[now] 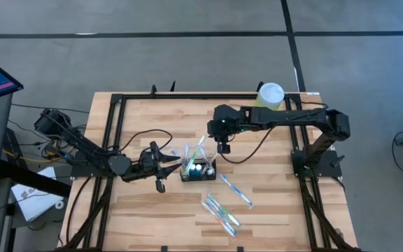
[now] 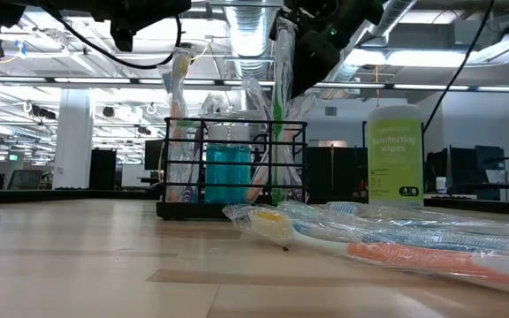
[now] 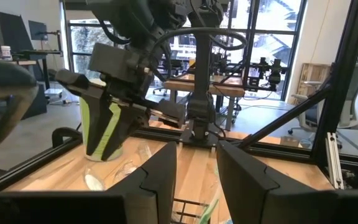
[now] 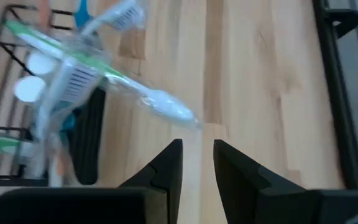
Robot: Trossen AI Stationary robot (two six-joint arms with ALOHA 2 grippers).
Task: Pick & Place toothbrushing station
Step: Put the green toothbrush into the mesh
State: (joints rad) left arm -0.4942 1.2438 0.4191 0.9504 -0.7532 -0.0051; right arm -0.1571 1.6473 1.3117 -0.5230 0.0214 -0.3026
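Black wire-mesh station: toothbrushing station [image 1: 198, 169] stands upright near the centre of the high view, on the wooden table [image 1: 152, 210]; wrapped toothbrushes and small bottles stand in its compartments.
Station, low view: sits left of centre, the mesh frame [image 2: 232, 168] showing a blue bottle inside.
Left pincer: left pincer [image 1: 165, 166] lies just left of the station in the high view, high over the table; fingers [image 3: 160, 177] parted with a clear gap, released, nothing between them.
Right pincer: right pincer [image 1: 224, 148] hangs just above and right of the station in the high view; fingers [image 4: 166, 171] parted with bare wood showing in the gap, released, gripping nothing.
Wrapped toothbrush: green-handled toothbrush [image 4: 104, 78] leans out of the station, its head beyond the fingertips in the right wrist view, apart from them.
Loose toothbrushes: wrapped loose toothbrushes [image 1: 221, 213] lie flat at lower centre-right of the high view, well apart from the station; one more [image 1: 236, 189] lies nearer it.
Wipes canister: pale-green canister [image 1: 270, 94] with white lid stands at the table's upper right edge.
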